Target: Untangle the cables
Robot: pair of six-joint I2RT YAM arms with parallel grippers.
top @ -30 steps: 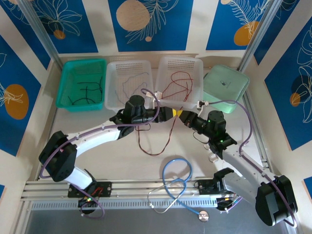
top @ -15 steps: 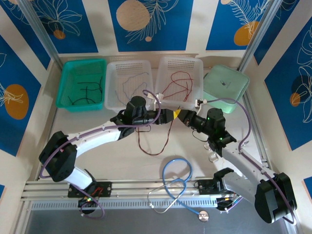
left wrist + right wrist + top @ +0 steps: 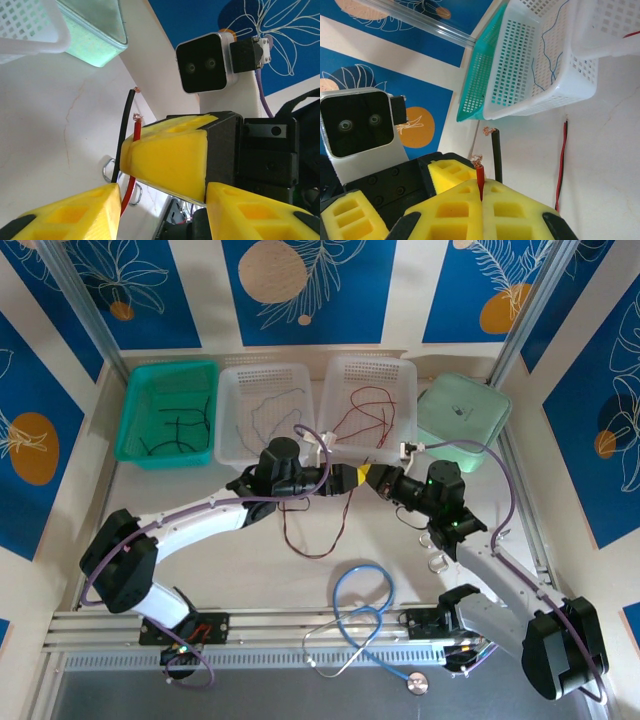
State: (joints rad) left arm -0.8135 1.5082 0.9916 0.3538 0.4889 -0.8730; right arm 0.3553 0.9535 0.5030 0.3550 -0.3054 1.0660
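Red cable [image 3: 480, 176] tight in right claw [image 3: 482, 196]

The arms [image 3: 190, 518] are white with black joints, purple cords [image 3: 514, 495], yellow claw fingers [image 3: 170, 155].

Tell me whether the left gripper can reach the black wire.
Probably yes. The left gripper, jaws apart, sits right at the black wire, whose bare end sticks up free beside the right gripper, shut on the red wire.

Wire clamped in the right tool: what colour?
Red wire, bare copper tip, pinched in the right tool. Best in the right wrist view.
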